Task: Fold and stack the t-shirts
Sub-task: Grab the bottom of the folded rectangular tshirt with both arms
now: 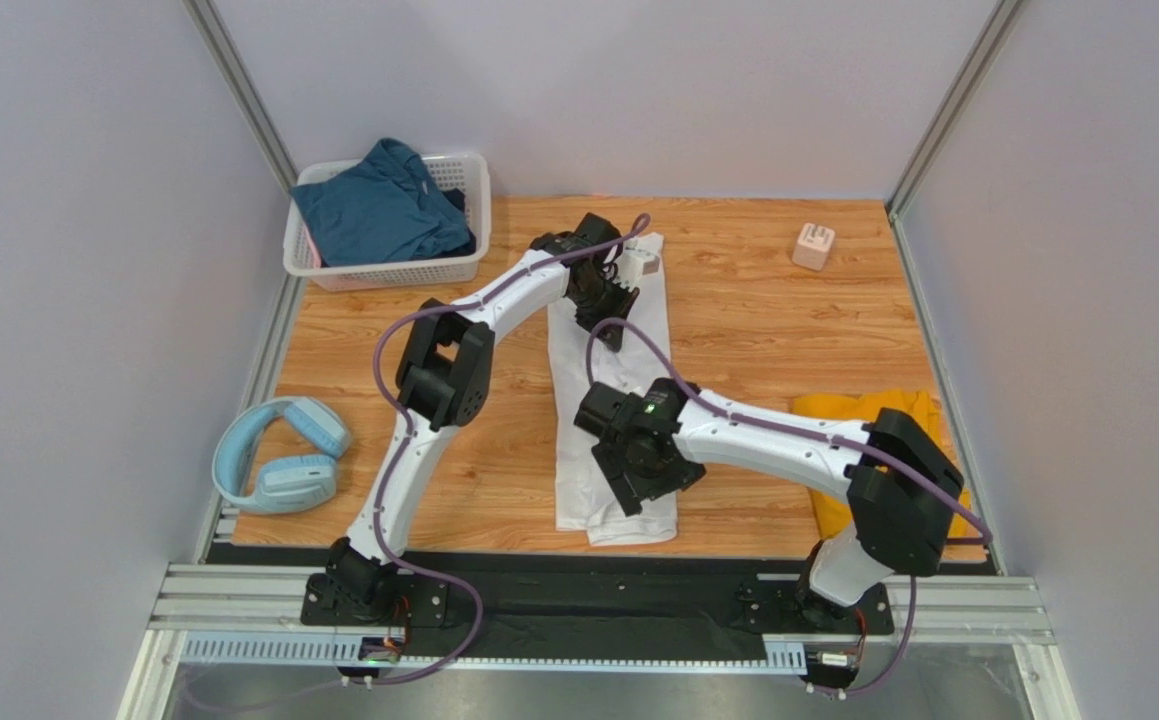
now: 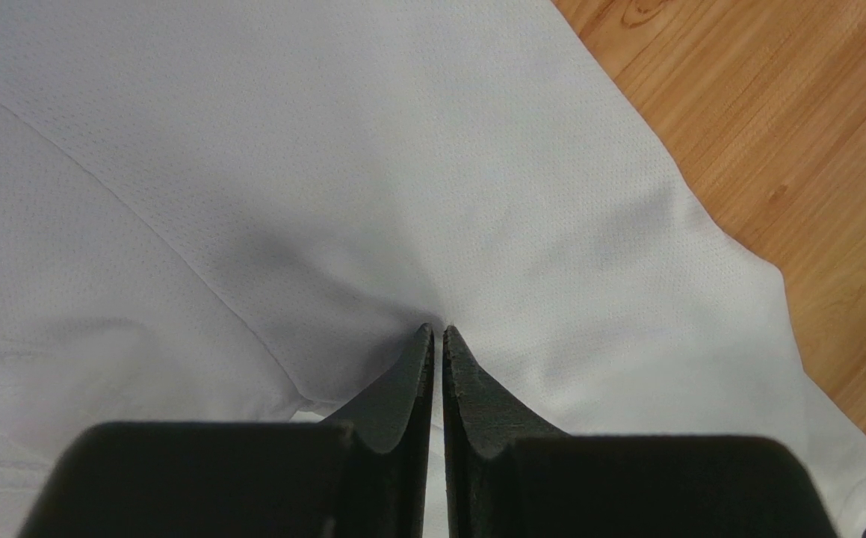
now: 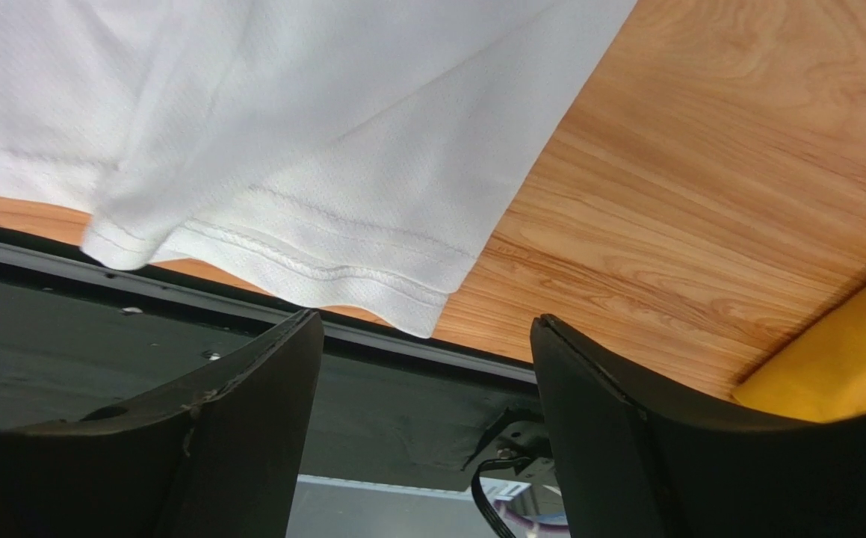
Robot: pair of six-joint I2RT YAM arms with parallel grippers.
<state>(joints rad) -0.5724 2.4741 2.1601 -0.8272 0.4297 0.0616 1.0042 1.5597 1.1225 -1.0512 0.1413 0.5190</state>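
basket (image 1: pixel 390 275): far-left corner | headphones (image 1: pixel 282 455): left edge | small cube (image 1: pixel 814 245): far right

I'm seeing the left arm (image 1: pixel 507 285) and right arm (image 1: pixel 769 432) wearing white shells with chunky black joints. Purple cables (image 1: pixel 376 368) are looping along both, a tiny green light (image 1: pixel 645 407) is glowing on the right one, and the fingers (image 3: pixel 249 392) are looking matte black, slightly scuffed.

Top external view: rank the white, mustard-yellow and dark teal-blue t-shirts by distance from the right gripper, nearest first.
From the right gripper:
1. The white cloth t-shirt, directly beneath it, mid-table.
2. The mustard-yellow cloth t-shirt, off to its right.
3. The dark teal-blue cloth t-shirt, far-left corner, inside the white plastic lattice basket.
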